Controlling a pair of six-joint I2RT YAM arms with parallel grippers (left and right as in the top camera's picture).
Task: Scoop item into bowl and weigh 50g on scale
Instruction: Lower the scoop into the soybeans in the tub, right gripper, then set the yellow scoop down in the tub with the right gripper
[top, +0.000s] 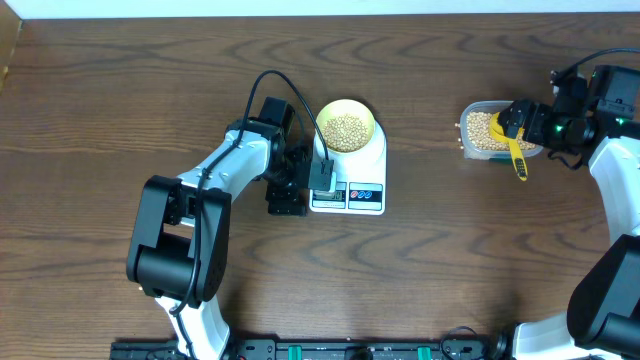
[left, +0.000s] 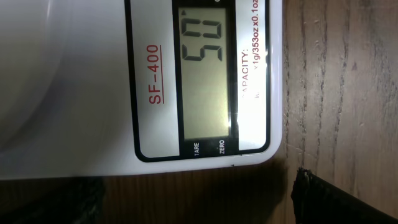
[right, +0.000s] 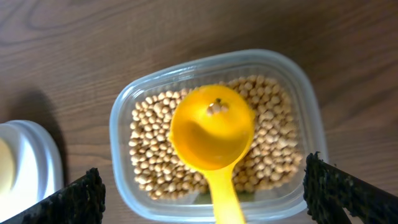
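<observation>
The white scale (top: 350, 178) holds the pale yellow bowl (top: 346, 127), which is filled with tan beans (top: 347, 130). In the left wrist view the scale's display (left: 208, 68) reads 50. My left gripper (top: 300, 185) sits open against the scale's left side, with only wood between its fingers (left: 326, 199). More beans (right: 155, 149) fill a clear tub (right: 121, 118) at the right. A yellow scoop (right: 211, 127) lies in it, holding a few beans. My right gripper (right: 205, 199) hovers open over the tub. Its fingers stand well clear of the scoop's handle.
The scoop's handle (top: 519, 160) sticks out over the tub's front edge toward me. The scale's corner (right: 34, 155) shows at the left of the right wrist view. Bare wooden table (top: 440, 260) lies between the scale and the tub.
</observation>
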